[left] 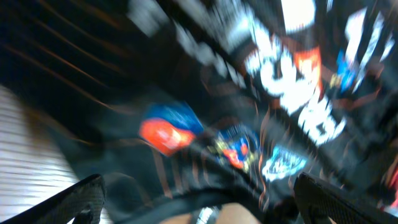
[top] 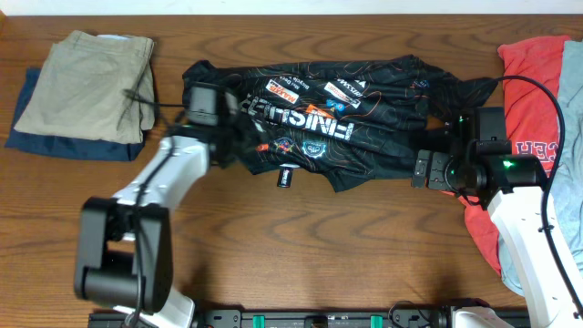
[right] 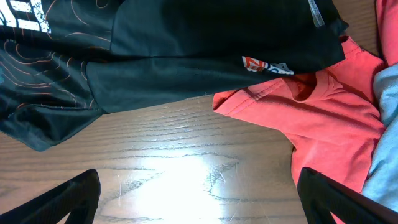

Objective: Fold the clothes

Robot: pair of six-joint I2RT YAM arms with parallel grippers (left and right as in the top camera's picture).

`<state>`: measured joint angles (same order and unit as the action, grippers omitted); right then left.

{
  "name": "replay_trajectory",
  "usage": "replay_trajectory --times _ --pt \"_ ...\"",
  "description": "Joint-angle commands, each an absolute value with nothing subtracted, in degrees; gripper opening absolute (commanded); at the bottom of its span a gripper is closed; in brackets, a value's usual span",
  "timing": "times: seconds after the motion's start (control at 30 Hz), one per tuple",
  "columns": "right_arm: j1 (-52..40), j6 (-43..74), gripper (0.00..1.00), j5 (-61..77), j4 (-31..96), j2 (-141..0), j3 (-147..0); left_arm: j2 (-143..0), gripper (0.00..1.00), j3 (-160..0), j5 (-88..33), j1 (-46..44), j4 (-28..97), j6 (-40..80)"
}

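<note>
Two arms reached over the wooden table (top: 319,241), one from each lower corner of the overhead view. The black jersey (top: 373,123) lay spread and rumpled across the upper middle of that view. Its white lettering, small sponsor logos and thin orange lines faced up.

The left gripper (top: 248,137) sat over the left part of the jersey, just right of the garment's left edge. In the left wrist view the picture was heavily blurred. The gripper's (left: 202,199) two fingers showed at the bottom corners, spread wide. The jersey (left: 93,68) filled nearly the whole frame, and bunched cloth lay between the fingers. Nothing looked clamped, but the blur hid whether the fingers touched the fabric.

The right gripper (top: 435,169) hovered at the right of the frame, just past the jersey's lower right edge. In the right wrist view its fingers stood far apart at the bottom corners (right: 199,183), holding nothing, with bare table (right: 180,155) beneath. The jersey (right: 205,37) ran along the top of that view. Its hem overlapped a red shirt (right: 323,124) on the right.

Overhead, the red shirt (top: 533,77) lay at the right edge beside a pale blue-grey garment (top: 574,91). Folded khaki clothing (top: 86,87) rested on a navy piece (top: 46,141) at upper left, well apart from the jersey.
</note>
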<state>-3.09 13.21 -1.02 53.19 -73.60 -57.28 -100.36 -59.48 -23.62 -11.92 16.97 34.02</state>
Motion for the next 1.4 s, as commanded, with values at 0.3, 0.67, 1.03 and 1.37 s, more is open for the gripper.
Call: replay_trajectory --times 0.3,0.67,1.03,1.37 --pt "-2.63 13.23 0.99 -1.50 54.11 -73.08 -57.65 -111.59 0.64 -58.61 -13.54 -20.01 17.76 33.21" --pt "-2.61 13.23 0.99 -3.05 54.26 -73.08 -57.63 -110.67 0.06 -58.65 -0.80 -11.84 31.66 31.70" --pt "-2.63 13.26 0.99 -3.20 54.02 -75.85 -57.63 -100.62 0.32 -66.89 -7.18 6.98 34.11 30.63" --pt "-2.63 13.26 0.99 -3.18 53.41 -80.18 -57.63 -97.56 0.84 -65.56 -19.22 -0.95 45.41 30.68"
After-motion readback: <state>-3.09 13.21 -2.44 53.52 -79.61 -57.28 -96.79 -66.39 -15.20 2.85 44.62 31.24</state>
